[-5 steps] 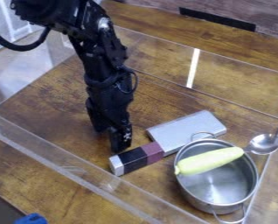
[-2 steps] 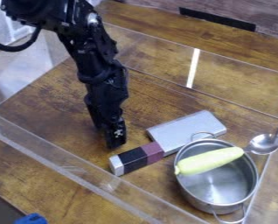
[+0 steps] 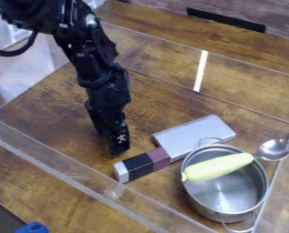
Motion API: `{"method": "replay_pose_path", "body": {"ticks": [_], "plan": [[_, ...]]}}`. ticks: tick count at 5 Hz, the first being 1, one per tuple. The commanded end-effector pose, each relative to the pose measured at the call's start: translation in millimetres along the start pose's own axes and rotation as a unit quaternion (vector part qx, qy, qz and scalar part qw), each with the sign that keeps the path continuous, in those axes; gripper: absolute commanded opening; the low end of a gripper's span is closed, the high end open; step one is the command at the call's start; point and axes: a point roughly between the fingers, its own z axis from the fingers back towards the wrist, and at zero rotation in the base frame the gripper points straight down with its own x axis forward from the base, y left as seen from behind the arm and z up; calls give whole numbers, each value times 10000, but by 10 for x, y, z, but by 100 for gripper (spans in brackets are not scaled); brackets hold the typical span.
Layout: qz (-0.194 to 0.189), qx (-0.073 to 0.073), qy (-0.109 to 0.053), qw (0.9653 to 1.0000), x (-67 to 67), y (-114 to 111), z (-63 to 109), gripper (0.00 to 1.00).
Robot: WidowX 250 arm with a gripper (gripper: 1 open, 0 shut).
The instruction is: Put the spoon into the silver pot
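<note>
The small shiny spoon (image 3: 277, 147) lies at the right edge of the table, its round bowl just right of the silver pot (image 3: 230, 191), its thin handle running up along the edge. The pot stands at the front right with a yellow-green corn-like object (image 3: 217, 166) resting across its rim. My gripper (image 3: 116, 139) hangs from the black arm in the middle of the table, pointing down, well left of the pot and spoon. Seen from this side its fingers blend into one dark shape, with nothing visibly held.
A flat grey slab (image 3: 194, 134) lies between the gripper and the pot. A small dark maroon block with a white end (image 3: 142, 164) sits in front of the gripper. Clear acrylic walls (image 3: 202, 69) surround the wooden table.
The arm has shifted slightly to the left and the gripper with it. Spoon, pot and the other objects have not moved.
</note>
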Motion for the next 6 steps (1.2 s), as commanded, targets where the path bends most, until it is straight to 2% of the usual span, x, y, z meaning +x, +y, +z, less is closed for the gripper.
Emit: {"method": "replay_pose_path", "body": {"ticks": [1,2,4,5,6], "plan": [[-124,88,-279,9995,116,-109,160,100],[-130,37,-323,9994,129,-198,187,100],[-546,-130,-306,9980,158,-141,226,100],[-568,-215,-284,9978,243,-235,171,0],[-586,-303,-259,9975,326,-337,84,100]]}}
